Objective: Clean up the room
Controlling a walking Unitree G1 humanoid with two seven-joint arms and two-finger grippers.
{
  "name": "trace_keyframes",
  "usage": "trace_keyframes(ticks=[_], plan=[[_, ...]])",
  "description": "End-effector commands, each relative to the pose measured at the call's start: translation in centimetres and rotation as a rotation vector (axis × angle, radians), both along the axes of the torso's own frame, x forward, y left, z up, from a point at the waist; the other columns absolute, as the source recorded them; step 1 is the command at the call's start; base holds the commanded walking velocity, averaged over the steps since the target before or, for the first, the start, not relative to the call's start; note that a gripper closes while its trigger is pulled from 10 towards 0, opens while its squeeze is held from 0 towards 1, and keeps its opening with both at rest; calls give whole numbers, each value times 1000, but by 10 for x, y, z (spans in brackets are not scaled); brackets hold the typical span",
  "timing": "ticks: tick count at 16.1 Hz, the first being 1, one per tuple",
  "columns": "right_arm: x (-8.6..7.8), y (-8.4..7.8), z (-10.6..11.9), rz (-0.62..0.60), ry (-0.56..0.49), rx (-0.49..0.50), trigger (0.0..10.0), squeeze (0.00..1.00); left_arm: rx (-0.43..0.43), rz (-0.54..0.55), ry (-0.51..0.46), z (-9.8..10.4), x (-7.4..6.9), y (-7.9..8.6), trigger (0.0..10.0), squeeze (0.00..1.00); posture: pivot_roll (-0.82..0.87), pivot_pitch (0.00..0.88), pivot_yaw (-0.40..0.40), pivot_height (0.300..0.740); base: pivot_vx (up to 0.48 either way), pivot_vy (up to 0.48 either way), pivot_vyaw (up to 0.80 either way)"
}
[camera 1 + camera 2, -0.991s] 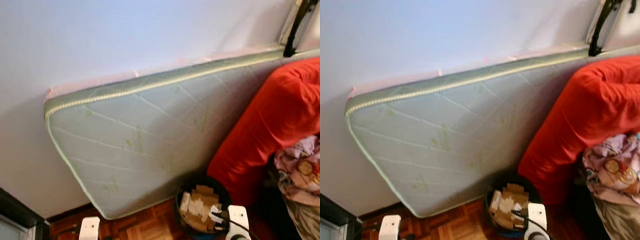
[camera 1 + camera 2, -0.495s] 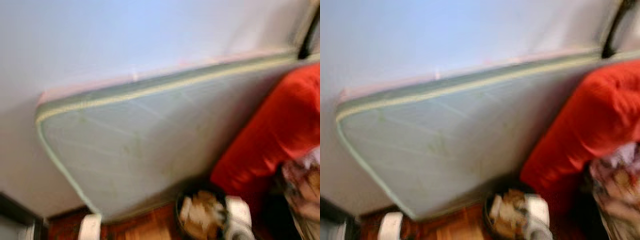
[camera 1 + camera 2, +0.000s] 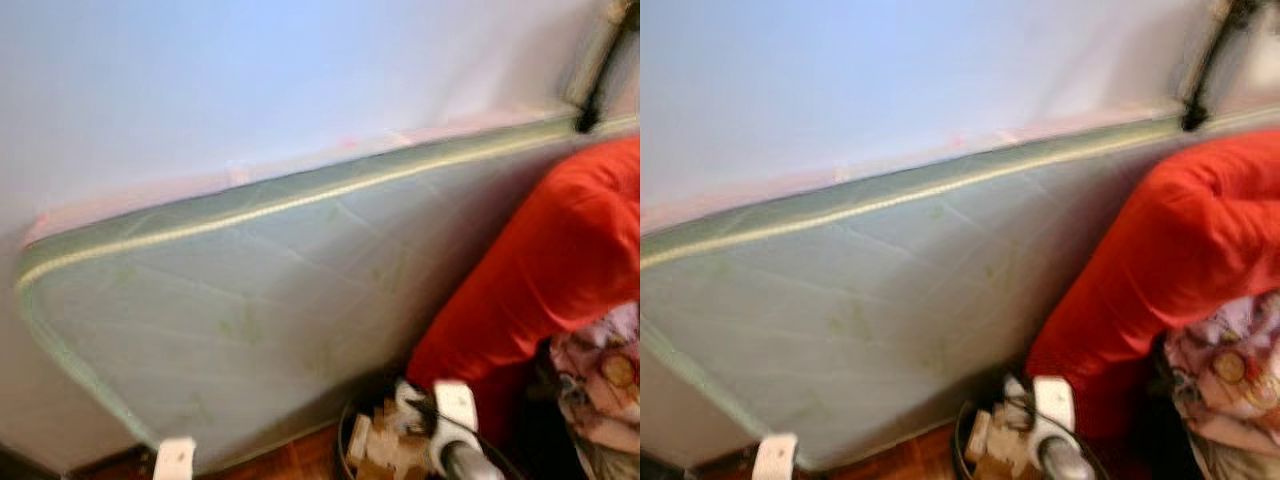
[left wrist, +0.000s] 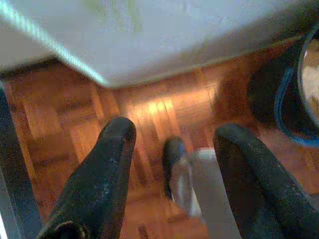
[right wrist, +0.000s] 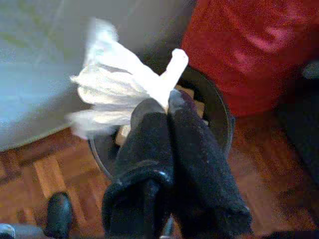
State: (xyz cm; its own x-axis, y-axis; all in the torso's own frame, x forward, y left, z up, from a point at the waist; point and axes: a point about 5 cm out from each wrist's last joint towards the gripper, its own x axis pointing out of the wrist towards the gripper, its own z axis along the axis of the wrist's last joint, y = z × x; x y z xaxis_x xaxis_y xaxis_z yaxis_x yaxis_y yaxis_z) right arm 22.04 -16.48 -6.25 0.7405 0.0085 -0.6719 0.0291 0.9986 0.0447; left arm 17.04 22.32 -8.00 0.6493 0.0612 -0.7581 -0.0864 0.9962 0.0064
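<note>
My right gripper [image 5: 162, 102] is shut on a crumpled white tissue [image 5: 117, 89] and hangs just above a round black bin [image 5: 219, 117] that holds brown cardboard scraps. In the left eye view the bin [image 3: 355, 445] sits on the floor at the foot of the mattress, with my right arm [image 3: 450, 425] over it. My left gripper [image 4: 172, 137] is open over the parquet with nothing between its fingers; its arm [image 3: 175, 460] shows at the bottom edge.
A pale green mattress [image 3: 250, 310] leans against the white wall. A big red cushion [image 3: 545, 270] stands right of the bin, with patterned cloth [image 3: 600, 375] beside it. A dark frame edge [image 4: 12, 189] borders the parquet floor [image 4: 149, 114].
The camera has swung right and the picture is blurred. My right arm has come up and forward over the bin.
</note>
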Motion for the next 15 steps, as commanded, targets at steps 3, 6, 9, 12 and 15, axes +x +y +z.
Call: trace_keyframes(ticks=[3,6,9,12,15], plan=[[-3,-7,-1,12,-2,-19,10000,0,-27,-8,-31,1,2,-7,10000,0,56,15,-11,740,0,0,0],[-1,-4,0,25,-14,-10,10000,0,-34,-6,-44,1,3,-7,10000,0,54,15,-13,740,82,0,0],[0,-3,1,31,-21,-4,10000,0,-35,-5,-47,1,3,-7,10000,0,54,15,-14,740,256,0,0],[2,-1,3,42,-31,7,10000,0,-39,-2,-50,2,3,-7,10000,0,51,15,-16,740,259,0,0],[4,-1,4,47,-38,12,10000,0,-41,-4,-57,2,3,-8,10000,0,51,11,-17,740,270,0,0]])
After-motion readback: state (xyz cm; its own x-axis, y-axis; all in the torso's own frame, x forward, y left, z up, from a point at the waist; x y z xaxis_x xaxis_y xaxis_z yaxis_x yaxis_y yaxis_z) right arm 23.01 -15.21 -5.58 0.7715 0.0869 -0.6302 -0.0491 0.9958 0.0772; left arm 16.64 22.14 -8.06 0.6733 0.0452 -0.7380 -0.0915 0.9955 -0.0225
